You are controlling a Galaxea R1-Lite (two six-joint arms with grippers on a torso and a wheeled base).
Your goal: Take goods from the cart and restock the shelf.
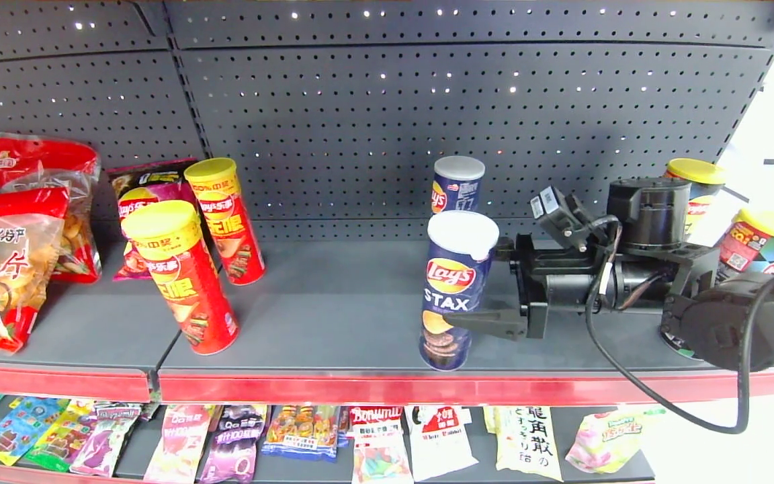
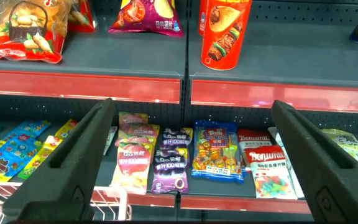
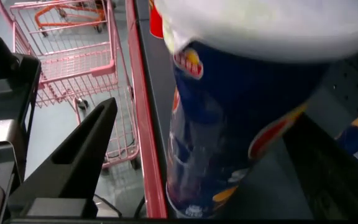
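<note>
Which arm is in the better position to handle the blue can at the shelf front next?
Right. The right gripper sits around the blue can, which stands upright near the front edge of the shelf. The left gripper is open and empty, facing the lower shelf.

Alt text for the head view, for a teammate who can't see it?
The right hand straddles an upright blue chip can near the front edge of the shelf. A second blue can stands behind it; two red cans and snack bags sit to the left.
</note>
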